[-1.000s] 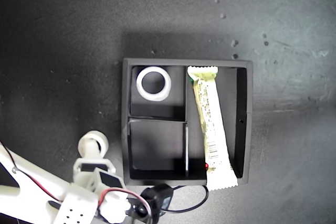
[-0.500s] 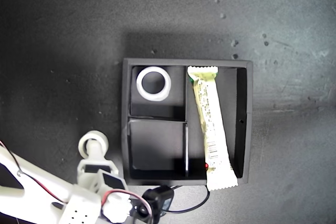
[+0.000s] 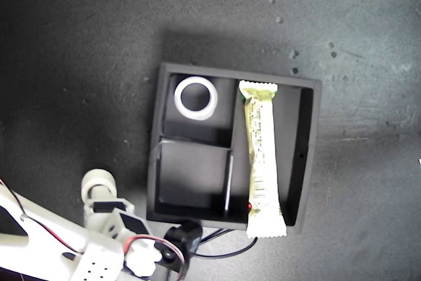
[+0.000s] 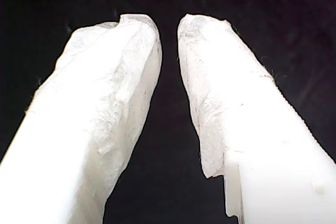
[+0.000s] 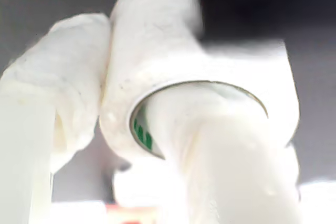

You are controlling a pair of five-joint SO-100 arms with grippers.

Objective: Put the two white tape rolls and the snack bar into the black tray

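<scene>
Second tool [image 5: 105, 93]: clenched on a white tape roll [image 5: 173, 72], one finger through its hole.
First tool [image 4: 169, 30]: released, holding nothing.
Black tray [image 3: 309, 156]: at the second tool's two o'clock in the exterior view.

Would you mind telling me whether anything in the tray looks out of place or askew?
Yes. The snack bar lies in the long compartment of the black tray, but one crimped end overhangs the tray's wall nearest the arm. The tray itself sits slightly skewed in the exterior view.
</scene>
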